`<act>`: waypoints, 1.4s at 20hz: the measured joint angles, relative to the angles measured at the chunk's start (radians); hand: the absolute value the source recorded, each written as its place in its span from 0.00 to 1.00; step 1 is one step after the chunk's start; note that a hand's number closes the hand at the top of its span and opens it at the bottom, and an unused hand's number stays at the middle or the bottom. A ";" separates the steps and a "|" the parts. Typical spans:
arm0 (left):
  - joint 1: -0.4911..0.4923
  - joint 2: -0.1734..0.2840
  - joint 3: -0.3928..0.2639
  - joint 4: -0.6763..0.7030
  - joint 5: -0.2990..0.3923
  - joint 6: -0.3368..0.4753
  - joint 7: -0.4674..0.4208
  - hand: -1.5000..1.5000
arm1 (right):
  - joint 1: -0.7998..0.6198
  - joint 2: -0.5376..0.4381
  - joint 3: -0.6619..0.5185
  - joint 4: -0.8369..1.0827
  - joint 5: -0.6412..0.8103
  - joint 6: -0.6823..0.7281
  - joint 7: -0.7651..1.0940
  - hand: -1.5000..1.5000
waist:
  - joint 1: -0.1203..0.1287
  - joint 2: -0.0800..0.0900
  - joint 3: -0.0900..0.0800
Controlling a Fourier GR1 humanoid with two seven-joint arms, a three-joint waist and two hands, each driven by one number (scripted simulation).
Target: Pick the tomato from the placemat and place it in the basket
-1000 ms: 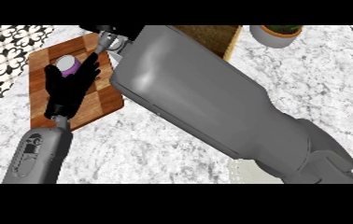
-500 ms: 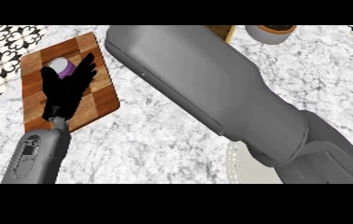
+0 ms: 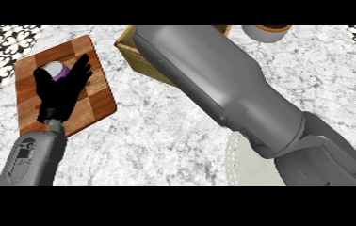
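Speckled grey marble counter. At left, black left hand, fingers straight and apart, over brown wooden board. Grey right forearm across tan slatted basket, hand out of sight. Tomato nowhere visible, pale round placemat mostly covered. Probably carried; release unconfirmed.

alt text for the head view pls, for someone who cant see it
The robot's right forearm stretches across a marble counter, hiding most of a woven basket; its hand is out of sight. At left, the open left hand rests over a wooden board beside a white-and-purple tub.
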 measured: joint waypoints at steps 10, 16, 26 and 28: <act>-0.001 0.007 0.006 -0.015 0.009 -0.009 0.016 0.50 | 0.029 0.002 -0.008 0.093 -0.043 -0.153 -0.049 0.00 | -0.002 0.003 0.001; 0.023 0.004 0.012 -0.015 0.007 -0.002 0.004 0.50 | 0.010 0.002 -0.068 0.114 -0.028 -0.301 -0.058 0.00 | -0.027 -0.007 0.002; 0.097 0.037 0.066 -0.032 0.024 0.004 0.000 0.50 | 0.082 -0.017 -0.241 0.003 -0.011 -0.474 -0.047 0.00 | -0.113 -0.034 0.006; 0.106 0.037 0.075 -0.033 0.027 0.010 -0.002 0.50 | 0.131 -0.013 -0.249 -0.065 -0.012 -0.464 -0.035 0.00 | -0.131 -0.039 0.006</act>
